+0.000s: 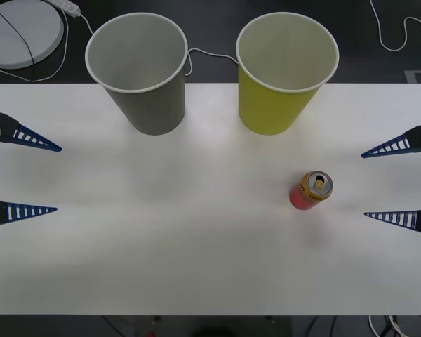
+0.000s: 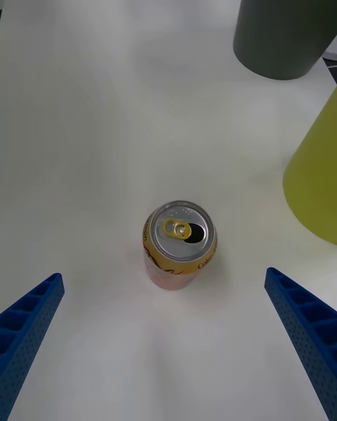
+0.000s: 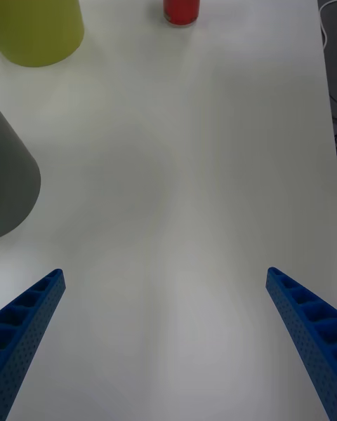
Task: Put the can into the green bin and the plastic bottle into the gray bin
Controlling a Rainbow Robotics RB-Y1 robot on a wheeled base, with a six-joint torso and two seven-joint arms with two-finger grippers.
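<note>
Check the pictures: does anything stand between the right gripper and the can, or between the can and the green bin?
Nothing visible does. The open right gripper faces the upright can across bare table, and the green bin stands apart behind it.

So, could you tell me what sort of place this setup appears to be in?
Probably a robotics lab or test bench: a bare white table holds only staged props, a gray bin, a green bin and a soda can, with white cables on the dark floor behind.

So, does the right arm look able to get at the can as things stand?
Probably yes: the right tool is open, the can stands upright just inboard of it, and only bare table lies between them.
</note>
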